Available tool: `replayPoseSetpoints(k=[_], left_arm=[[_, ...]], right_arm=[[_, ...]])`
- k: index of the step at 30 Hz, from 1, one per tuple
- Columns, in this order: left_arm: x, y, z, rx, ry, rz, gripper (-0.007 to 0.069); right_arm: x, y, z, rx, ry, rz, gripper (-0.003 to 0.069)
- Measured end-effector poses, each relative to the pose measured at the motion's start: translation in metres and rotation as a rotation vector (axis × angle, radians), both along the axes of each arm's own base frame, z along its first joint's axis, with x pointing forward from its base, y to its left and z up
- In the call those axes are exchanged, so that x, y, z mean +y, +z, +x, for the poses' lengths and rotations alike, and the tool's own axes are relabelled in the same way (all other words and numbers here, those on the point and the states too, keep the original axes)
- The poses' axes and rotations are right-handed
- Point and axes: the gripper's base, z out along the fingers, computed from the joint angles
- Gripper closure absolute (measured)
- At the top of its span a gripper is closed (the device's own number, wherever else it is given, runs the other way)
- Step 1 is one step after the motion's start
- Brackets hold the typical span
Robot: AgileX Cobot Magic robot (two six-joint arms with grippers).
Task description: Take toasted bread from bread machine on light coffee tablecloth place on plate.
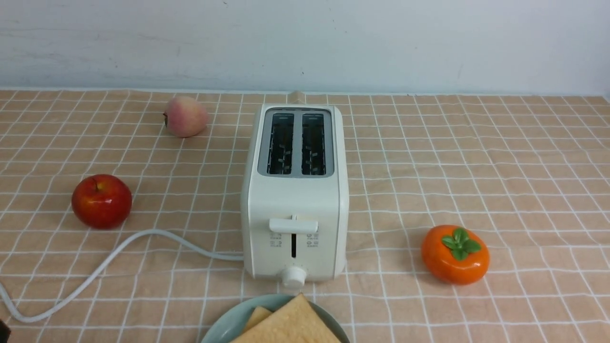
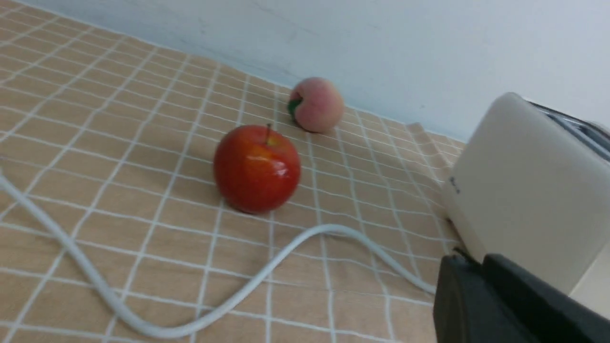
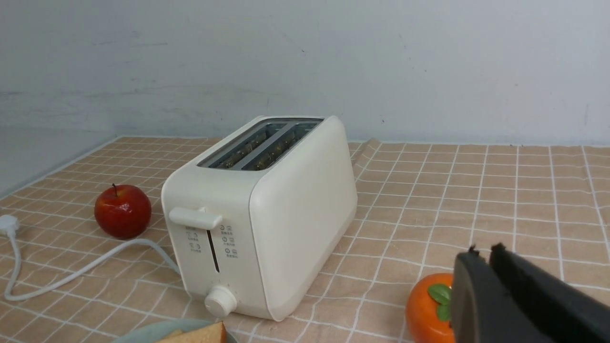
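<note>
Left gripper (image 2: 481,271) at the near left of the worktop, dark fingers pressed together with nothing between them — closed and empty, well away from the bread machine. Red apple (image 1: 101,200) toward the left edge, peach (image 1: 185,116) farther back near the far edge, both on the light coffee tablecloth (image 1: 476,166). White cord (image 1: 95,271) snaking from the near left corner to the bread machine (image 1: 294,190).

Bread machine standing upright at the middle of the worktop, long axis running from near edge to far edge, lever and knob facing the near edge. Both slots bare inside — only dark wire racks visible, lever up.

Plate (image 1: 224,328) at the middle of the near edge, just in front of the knob, partly cut off. Toasted bread (image 1: 290,324) on the plate: two slices lying flat, one overlapping the other, the upper slice's corner pointing toward the bread machine.

Orange persimmon (image 1: 455,254) with green leaf cap to the right of the bread machine, apart from it. Right gripper (image 3: 486,267) near the persimmon at the near right, dark fingers together, closed and holding nothing.
</note>
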Motion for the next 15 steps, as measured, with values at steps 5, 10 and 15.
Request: replayPoseSetpoints(k=[5,10,15], left_arm=[[0.000,-0.017,-0.003,0.168,-0.007,0.048,0.0581],[0.000,-0.021,-0.004,0.207,-0.014,0.062,0.0573],[0.000,-0.021,-0.004,0.207,-0.013,0.065,0.0568]], right_arm=[[0.000,0.000,0.000,-0.001,-0.001,-0.002,0.0606],[0.000,0.000,0.000,-0.001,-0.001,-0.003,0.0602],[0.000,0.000,0.000,0.000,0.000,-0.001,0.0594]])
